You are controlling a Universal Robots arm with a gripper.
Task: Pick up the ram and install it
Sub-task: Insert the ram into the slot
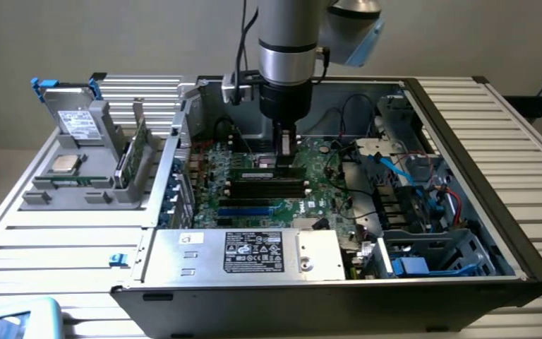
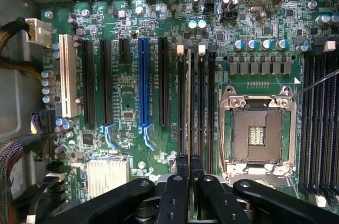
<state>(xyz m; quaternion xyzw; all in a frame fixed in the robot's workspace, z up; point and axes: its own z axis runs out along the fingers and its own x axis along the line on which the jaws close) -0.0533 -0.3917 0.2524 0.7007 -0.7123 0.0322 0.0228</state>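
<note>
Ram (image 2: 189,102) is showing its thin top edge to the wrist camera, standing on edge over the bank of black memory slots (image 2: 211,102) on the motherboard (image 2: 127,107). Its long axis is running parallel to those slots and to the blue expansion slot (image 2: 143,86). One end is sitting between the fingers and the other is reaching toward the white latch clips (image 2: 180,50). The gripper (image 2: 189,161) is pinching narrowly on the stick. The open processor socket (image 2: 258,134) is lying just beside the slot bank. In the exterior view the gripper (image 1: 287,157) is reaching straight down into the computer case (image 1: 478,162), where the slots are running across from that view's left to right. Whether the stick is fully seated cannot be told.
</note>
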